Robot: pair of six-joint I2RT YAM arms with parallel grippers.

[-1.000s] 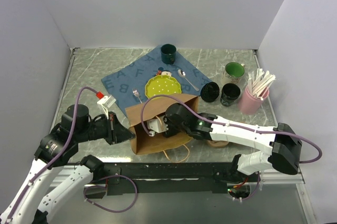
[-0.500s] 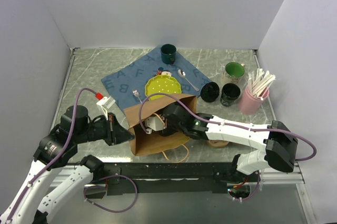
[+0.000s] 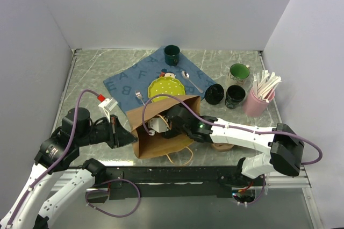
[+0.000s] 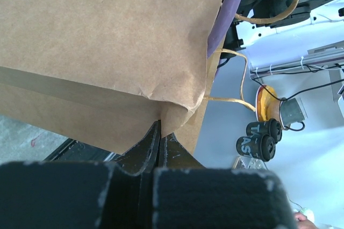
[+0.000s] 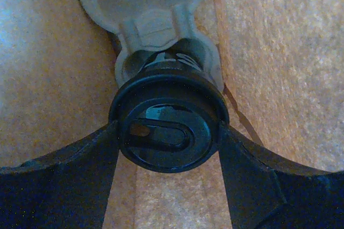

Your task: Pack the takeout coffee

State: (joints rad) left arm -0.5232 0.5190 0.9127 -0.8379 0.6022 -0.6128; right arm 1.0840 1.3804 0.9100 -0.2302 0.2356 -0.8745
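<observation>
Takeout coffee cup [image 5: 167,132], black with a round black lid, was inside the brown paper bag [image 3: 161,145]. There it sat in a pocket of a pale moulded carrier [image 5: 148,3]. The right gripper [image 5: 167,148] reached into the open mouth of the bag from the right side. It had this cup between its fingers [image 5: 75,172]: the jaws stood wide apart, and each finger pressed against one side of the lid.

The left gripper [image 4: 160,135] was at the left side of the bag. Its two fingers were closed completely together, and they pinched a corner of the paper rim between them.

A second black cup [image 3: 214,93] and a third black cup [image 3: 235,96] were outside the bag, on the table at the far right, just beside each other. White letters showed on the sides of two other black cups, off the table, in the left wrist view. Near the two cups on the table stood a pink holder [image 3: 252,104] full of white sticks. Behind the bag lay a blue mat [image 3: 123,81] with a yellow-green plate [image 3: 165,87] on it, and a dark green mug [image 3: 172,54] stood at the far edge of the mat.
</observation>
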